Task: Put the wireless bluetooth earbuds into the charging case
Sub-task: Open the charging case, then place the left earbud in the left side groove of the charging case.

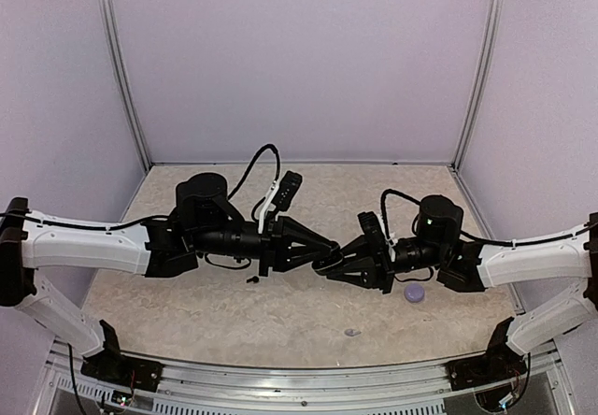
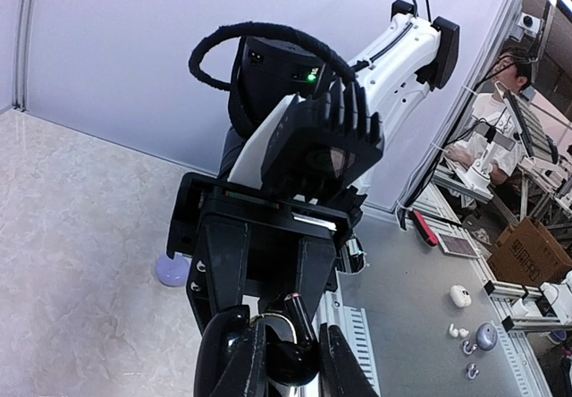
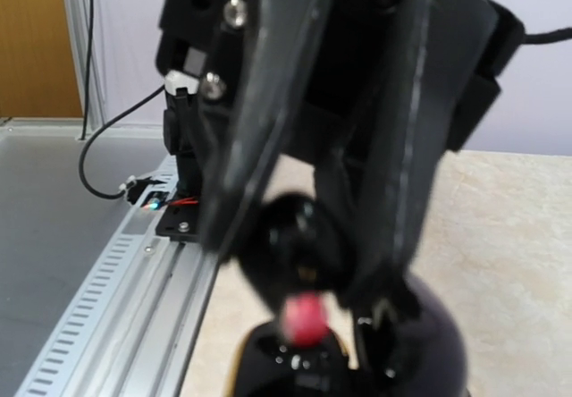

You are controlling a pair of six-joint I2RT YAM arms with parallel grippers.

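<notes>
glossy black object [image 3: 429, 348] blurred and cropped below, tiny dark speck [image 1: 250, 280] unidentifiable

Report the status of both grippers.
Left gripper shut on glossy black case. Right gripper shut, tip right at it. Black earbud loose on table. Nothing blocking.

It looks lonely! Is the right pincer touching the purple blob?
Apart. The top view shows the purple blob lying on the table, a clear gap from the right pincer.
</notes>
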